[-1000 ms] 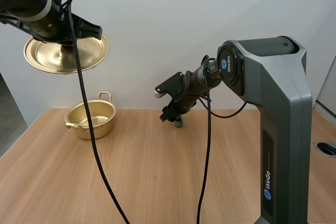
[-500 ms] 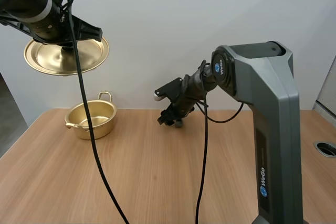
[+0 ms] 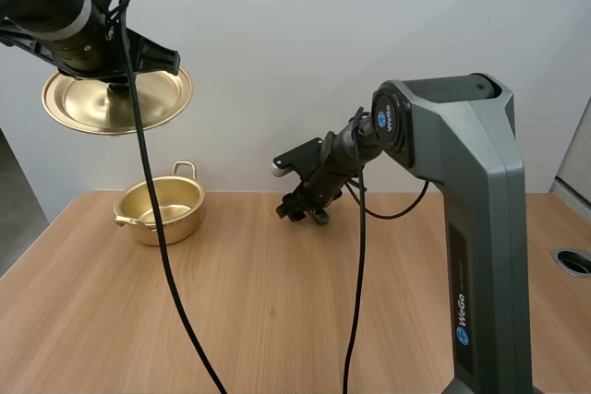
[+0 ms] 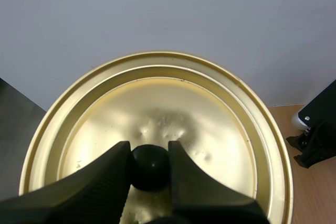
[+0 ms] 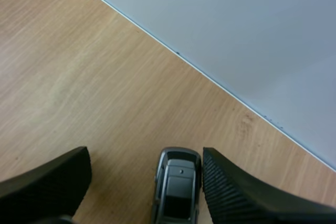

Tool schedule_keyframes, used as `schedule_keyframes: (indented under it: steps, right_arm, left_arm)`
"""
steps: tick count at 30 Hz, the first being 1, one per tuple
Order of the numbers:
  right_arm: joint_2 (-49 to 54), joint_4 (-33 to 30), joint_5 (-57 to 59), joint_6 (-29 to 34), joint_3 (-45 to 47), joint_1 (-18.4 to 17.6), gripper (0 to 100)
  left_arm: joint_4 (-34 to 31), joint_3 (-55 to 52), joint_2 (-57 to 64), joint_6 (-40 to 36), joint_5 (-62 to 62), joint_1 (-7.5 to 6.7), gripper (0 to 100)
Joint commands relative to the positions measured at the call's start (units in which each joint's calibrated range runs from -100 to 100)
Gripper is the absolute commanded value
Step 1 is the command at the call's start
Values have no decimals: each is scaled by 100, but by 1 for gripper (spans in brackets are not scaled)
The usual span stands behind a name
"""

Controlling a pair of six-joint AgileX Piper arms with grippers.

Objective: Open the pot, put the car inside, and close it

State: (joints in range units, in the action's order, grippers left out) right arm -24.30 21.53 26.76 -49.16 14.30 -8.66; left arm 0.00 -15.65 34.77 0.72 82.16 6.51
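Bright even light, sheen on lid (image 4: 210, 114)

- The high camera sits behind and above my arms' bases. It faces forward and down over the wooden surface (image 3: 277, 302) to the white wall (image 3: 305, 43), from far enough back to take in both arms.
- My left wrist camera rides just behind my left hand (image 4: 148, 153). It is very near the golden lid (image 4: 157, 103) and faces its knob side, with the wall beyond.
- My right wrist camera looks down past my right hand (image 5: 146, 156) at the toy car (image 5: 177, 187), close over the surface.
- The high and left wrist views share the lid and my right hand.
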Motion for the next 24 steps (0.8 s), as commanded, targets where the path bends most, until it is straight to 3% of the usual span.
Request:
schedule_keyframes:
  steps: [1, 4, 7, 8, 9, 24]
  right_arm:
    - [-2, 48, 3, -4, -6, 25, 100]
    - [-2, 73, 26, -4, -6, 96, 99]
    - [-2, 98, 44, -4, -6, 165, 34]
    - [-2, 131, 69, -4, -6, 185, 4]
    - [-2, 197, 104, 12, -6, 204, 0]
    - [266, 396, 464, -59, -6, 177, 0]
  left_arm:
    - [0, 7, 13, 4, 7, 1, 0]
    - [41, 7, 10, 4, 65, 1, 0]
    - [70, 7, 10, 4, 123, 1, 0]
    - [80, 7, 10, 4, 121, 1, 0]
    - [91, 7, 10, 4, 121, 1, 0]
    - [0, 7, 500, 222, 161, 1, 0]
